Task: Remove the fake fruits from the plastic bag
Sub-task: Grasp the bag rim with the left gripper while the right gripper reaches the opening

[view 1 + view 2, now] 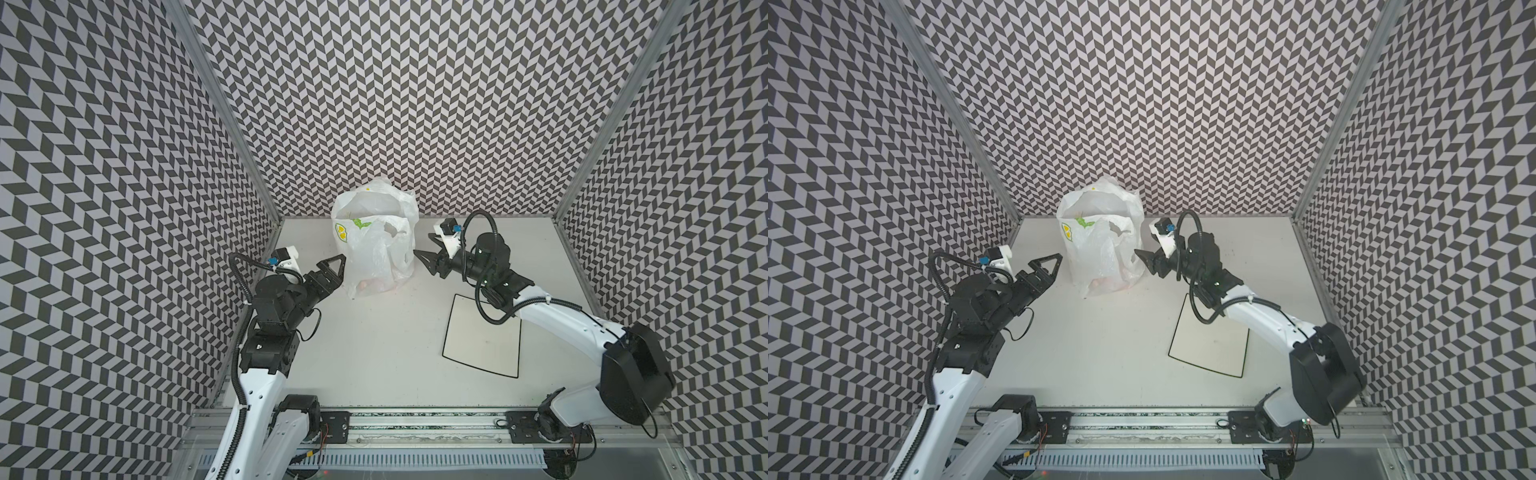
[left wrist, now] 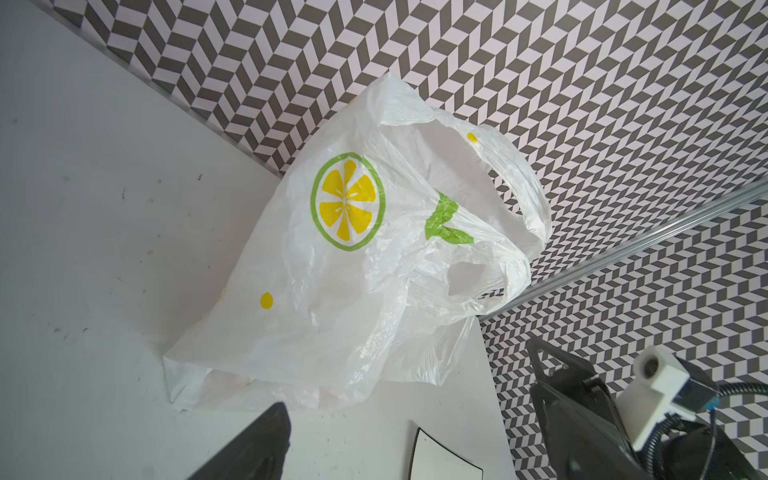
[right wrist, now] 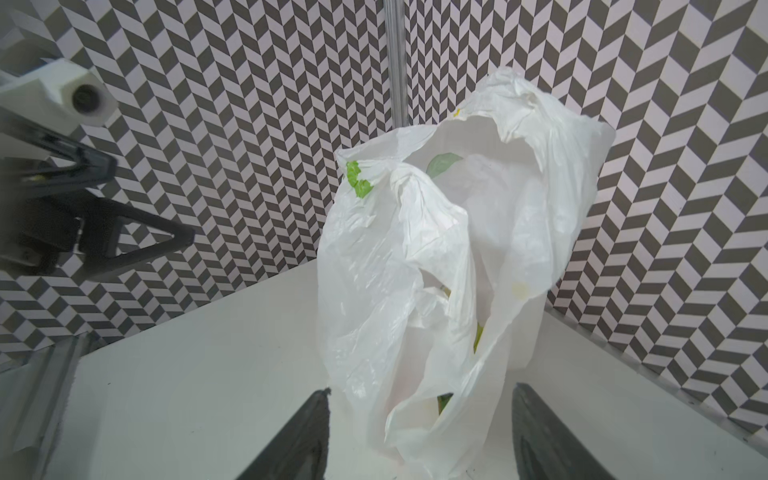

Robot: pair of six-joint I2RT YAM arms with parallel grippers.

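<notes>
Zigzag walls all round, pale tabletop (image 1: 374, 365) in the middle. The plastic bag (image 1: 376, 245) stands slumped near the back wall, mouth up. The fake fruits (image 1: 369, 286) are only faint pinkish blobs showing through its bottom and a glimpse of green inside.

The left gripper (image 1: 337, 269) hangs just beside the bag, fingers spread wide, holding nothing. The right gripper (image 1: 422, 245) is on the other side, fingers apart with the bag just beyond their tips, not pinched.

My worry: that film is thin and slippery, so a grab may catch one layer, tip the bag and send fruit rolling past the square plate (image 1: 482, 336).
</notes>
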